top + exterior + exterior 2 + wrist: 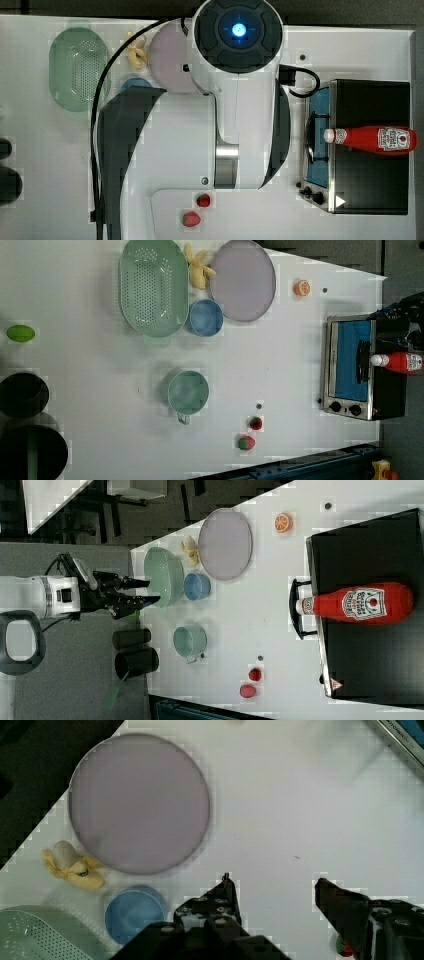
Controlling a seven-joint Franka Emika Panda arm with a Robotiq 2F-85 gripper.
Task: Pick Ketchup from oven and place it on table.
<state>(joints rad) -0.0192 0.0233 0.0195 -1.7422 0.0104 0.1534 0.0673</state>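
The ketchup (372, 140) is a red bottle with a white cap. It lies on its side on the black roof of the oven (370, 100), its cap over the door handle. The left view shows the ketchup (400, 361) on the oven (350, 365), and the right view shows the ketchup (360, 604) on the oven (370, 545) too. My gripper (154, 591) hangs high over the white table (50, 150), near the purple plate. In the wrist view the gripper (272, 882) is open, with bare table (300, 795) between its fingers.
A green colander (154, 287), a purple plate (242, 280), a blue bowl (205, 317) and a peeled banana (197, 267) stand together on the table. A green mug (187, 392), two strawberries (256, 423), an orange slice (302, 288) and black cups (22, 395) are also there.
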